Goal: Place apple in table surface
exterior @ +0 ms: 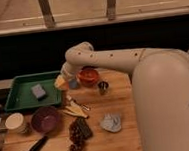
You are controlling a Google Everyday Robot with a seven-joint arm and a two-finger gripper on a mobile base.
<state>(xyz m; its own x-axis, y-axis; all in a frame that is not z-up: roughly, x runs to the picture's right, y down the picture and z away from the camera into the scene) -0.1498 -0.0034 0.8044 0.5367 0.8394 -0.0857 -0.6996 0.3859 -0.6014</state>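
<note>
On the counter (118, 103) the tray (20, 102) lies back left, with a block (38, 91) in it. The gripper (66, 82) is at the tray's right edge with the apple (60, 83), just left of the back bowl (89, 76). The front bowl (46, 119) lies before the tray. The grapes (76, 134) and a cloth (111, 122) lie to its right.

the light was dim and warm. the brightest band lay beyond the window frame (45, 9) up top. the arm (117, 60) caught a soft sheen; the gripper (64, 81), by the green tray's (18, 80) right edge, sat in its shade.
</note>
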